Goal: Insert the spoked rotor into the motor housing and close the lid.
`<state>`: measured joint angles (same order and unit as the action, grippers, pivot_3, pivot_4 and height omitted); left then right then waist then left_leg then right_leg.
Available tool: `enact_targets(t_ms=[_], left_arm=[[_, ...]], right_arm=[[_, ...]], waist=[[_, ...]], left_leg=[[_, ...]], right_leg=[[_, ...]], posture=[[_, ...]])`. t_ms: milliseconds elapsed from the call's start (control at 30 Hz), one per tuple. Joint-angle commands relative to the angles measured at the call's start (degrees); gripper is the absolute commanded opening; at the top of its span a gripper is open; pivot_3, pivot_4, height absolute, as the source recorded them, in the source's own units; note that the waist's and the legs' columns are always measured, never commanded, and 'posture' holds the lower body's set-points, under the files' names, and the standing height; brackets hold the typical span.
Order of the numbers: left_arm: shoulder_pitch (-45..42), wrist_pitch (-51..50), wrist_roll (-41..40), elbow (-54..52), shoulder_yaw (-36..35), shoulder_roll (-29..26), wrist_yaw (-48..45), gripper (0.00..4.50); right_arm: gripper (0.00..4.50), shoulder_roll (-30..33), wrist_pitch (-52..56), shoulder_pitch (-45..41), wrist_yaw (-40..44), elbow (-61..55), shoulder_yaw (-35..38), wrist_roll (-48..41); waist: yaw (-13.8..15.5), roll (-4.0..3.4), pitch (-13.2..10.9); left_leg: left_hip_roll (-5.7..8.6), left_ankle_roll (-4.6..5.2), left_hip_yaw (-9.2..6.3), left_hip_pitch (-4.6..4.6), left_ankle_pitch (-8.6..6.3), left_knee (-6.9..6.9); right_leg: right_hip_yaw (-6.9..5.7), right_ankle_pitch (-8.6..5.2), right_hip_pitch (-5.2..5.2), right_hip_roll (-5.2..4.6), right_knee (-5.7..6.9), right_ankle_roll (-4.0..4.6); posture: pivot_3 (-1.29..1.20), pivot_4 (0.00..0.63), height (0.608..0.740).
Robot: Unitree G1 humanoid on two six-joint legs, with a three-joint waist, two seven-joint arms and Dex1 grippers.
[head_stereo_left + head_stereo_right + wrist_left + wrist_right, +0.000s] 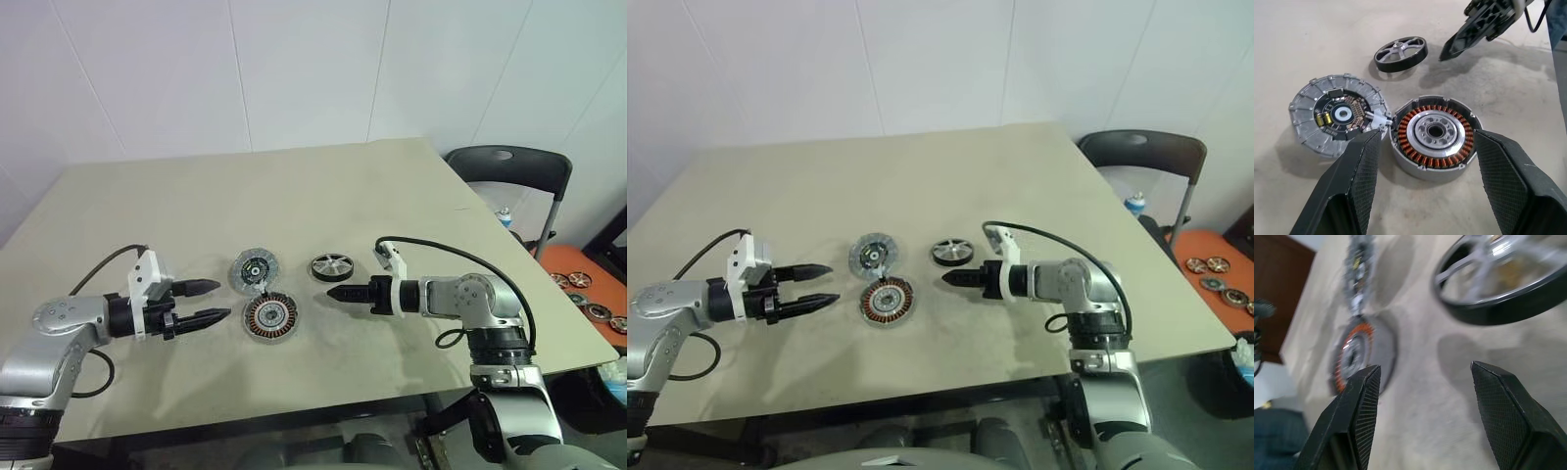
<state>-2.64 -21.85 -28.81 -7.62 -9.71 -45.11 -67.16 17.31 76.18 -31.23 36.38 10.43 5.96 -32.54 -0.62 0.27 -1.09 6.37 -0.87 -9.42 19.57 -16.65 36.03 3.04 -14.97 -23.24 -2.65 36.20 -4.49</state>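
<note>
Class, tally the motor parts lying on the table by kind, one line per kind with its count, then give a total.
Spoked rotor: 1
Motor housing with copper windings: 1
Lid, silver-grey disc: 1
Total: 3

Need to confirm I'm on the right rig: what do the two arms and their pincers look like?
Both arms are silver-grey metal with black joint sections. Each wrist carries a white block, with a black cable looping back along the arm. The left pincer and right pincer each have two black tapered fingers with finely cross-hatched inner pads.
</note>
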Motion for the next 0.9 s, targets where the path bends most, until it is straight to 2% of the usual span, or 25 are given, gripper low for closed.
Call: enact_targets(t_ms=[33, 433, 900], left_arm=[[-0.7, 1.3, 0.3, -0.7, 0.0, 0.4, 0.9, 3.19], [0.7, 1.5, 0.9, -1.3, 0.9, 2.7, 2.9, 3.19], [1.9, 1.9, 0.8, -2.0, 0.9, 2.8, 4.5, 3.19]], right_arm=[[3.07, -1.5, -3.8, -2.8, -3.5, 3.0, 3.1, 0.9], [3.07, -3.1, -6.8, -5.3, -5.5, 6.2, 3.2, 0.6], [3.07, -4.8, -11.1, -5.2, -7.4, 9.4, 2.3, 1.9]], waist=[[-0.1, 0.0, 0.0], [-0.2, 0.0, 0.0], [-0.1, -0.01, 0.0]], left_leg=[[0.0, 0.0, 0.0, 0.0, 0.0, 0.0], [-0.01, 0.0, 0.02, -0.04, 0.0, 0.05], [-0.01, 0.0, 0.02, -0.05, 0.0, 0.04]], right_leg=[[0.0, 0.0, 0.0, 0.0, 0.0, 0.0], [0.01, 0.0, 0.02, 0.02, 0.04, 0.0], [0.01, 0.0, 0.02, 0.03, 0.05, 0.0]], posture=[[0.0, 0.0, 0.74], [0.0, 0.0, 0.74], [0.0, 0.0, 0.74]])
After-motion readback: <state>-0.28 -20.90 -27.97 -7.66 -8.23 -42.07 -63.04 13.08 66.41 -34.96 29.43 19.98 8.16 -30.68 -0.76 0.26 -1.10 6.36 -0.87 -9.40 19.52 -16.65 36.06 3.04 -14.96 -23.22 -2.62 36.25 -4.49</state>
